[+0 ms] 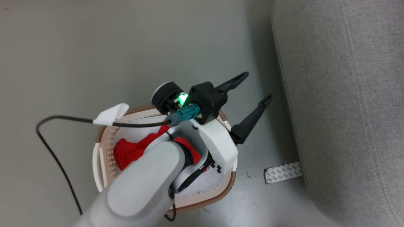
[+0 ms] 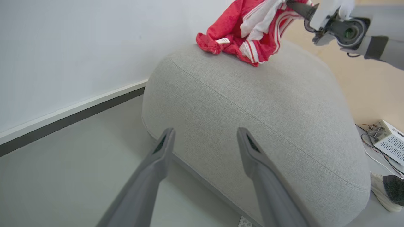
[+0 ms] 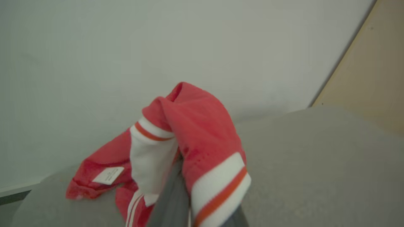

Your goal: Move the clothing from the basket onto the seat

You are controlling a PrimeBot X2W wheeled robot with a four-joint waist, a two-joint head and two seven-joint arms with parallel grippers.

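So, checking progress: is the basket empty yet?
Not empty: red clothing lies inside the basket, partly covered by the left forearm.

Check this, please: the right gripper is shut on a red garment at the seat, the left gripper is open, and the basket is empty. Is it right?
The basket is not empty: the head view shows red clothing lying in it. The rest holds: the right gripper is shut on a red garment at the seat, and the left gripper is open.
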